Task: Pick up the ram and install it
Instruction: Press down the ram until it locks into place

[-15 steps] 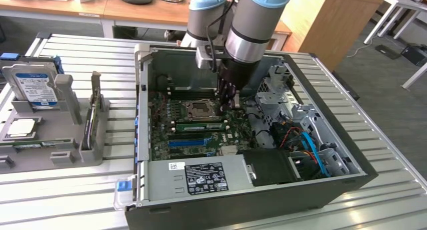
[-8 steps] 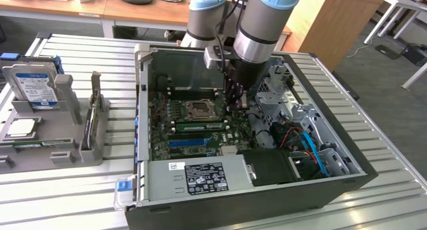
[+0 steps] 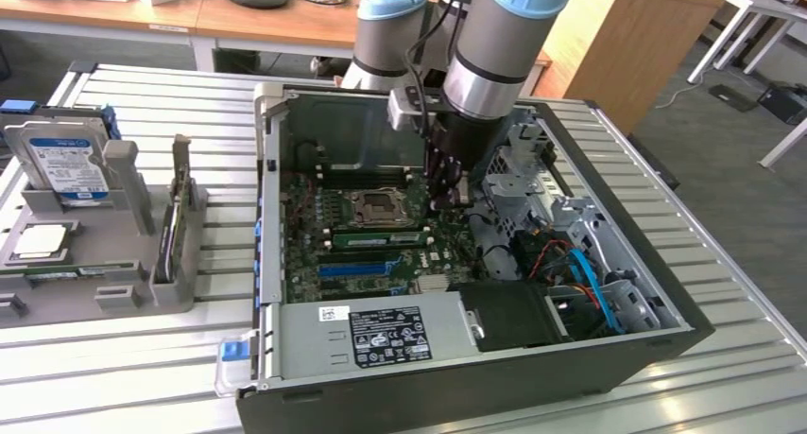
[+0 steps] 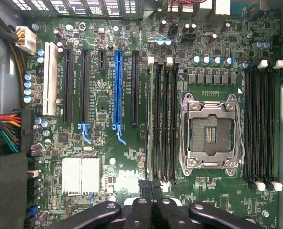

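While the arm reached down into the open computer case [image 3: 606, 358], the gripper [image 4: 150, 185] hung over the motherboard [image 4: 108, 143] with its fingers [image 4: 143, 187] pressed together, empty; the ram [image 3: 373, 237] sat seated in a slot beside the processor socket [image 4: 210, 131]; a hard drive [image 3: 66, 167] stood in the grey rack [image 3: 139, 264] outside.

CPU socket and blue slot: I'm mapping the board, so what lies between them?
Wrist view: a black slot and a bank of memory slots lie between the CPU socket and the blue slot. Exterior view: the ram sits in that bank.
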Tool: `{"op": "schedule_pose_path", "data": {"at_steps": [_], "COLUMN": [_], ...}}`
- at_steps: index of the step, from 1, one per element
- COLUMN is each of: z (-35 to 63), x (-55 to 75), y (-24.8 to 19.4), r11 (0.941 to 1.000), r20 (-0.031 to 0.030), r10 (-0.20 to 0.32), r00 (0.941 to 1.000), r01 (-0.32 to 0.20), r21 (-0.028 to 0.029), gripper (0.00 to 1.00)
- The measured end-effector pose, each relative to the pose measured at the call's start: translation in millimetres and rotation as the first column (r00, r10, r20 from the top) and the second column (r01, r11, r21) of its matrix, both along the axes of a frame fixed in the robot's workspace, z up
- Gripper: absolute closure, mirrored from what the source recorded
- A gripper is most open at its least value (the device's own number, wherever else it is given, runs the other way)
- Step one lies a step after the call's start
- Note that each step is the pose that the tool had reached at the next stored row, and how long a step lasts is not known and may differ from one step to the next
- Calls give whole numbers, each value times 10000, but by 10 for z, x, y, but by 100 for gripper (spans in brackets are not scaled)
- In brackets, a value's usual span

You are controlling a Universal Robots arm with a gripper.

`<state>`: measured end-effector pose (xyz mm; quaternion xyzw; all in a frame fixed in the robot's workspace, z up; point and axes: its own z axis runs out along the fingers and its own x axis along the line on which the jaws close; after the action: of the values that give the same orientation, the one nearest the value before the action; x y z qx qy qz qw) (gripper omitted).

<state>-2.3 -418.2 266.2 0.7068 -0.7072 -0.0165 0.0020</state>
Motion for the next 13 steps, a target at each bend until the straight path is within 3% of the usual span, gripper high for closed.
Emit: {"op": "schedule_pose_path", "data": {"at_steps": [7, 13], "z": [-87, -94], "x": [0, 20], "y": [-1, -1], "r11": [10000, 10000], "r20": [3, 3], "r10": [1, -1], "r00": [10000, 10000], "r01": [-1, 1], "r21": [0, -1], "gripper": [89, 89]}}
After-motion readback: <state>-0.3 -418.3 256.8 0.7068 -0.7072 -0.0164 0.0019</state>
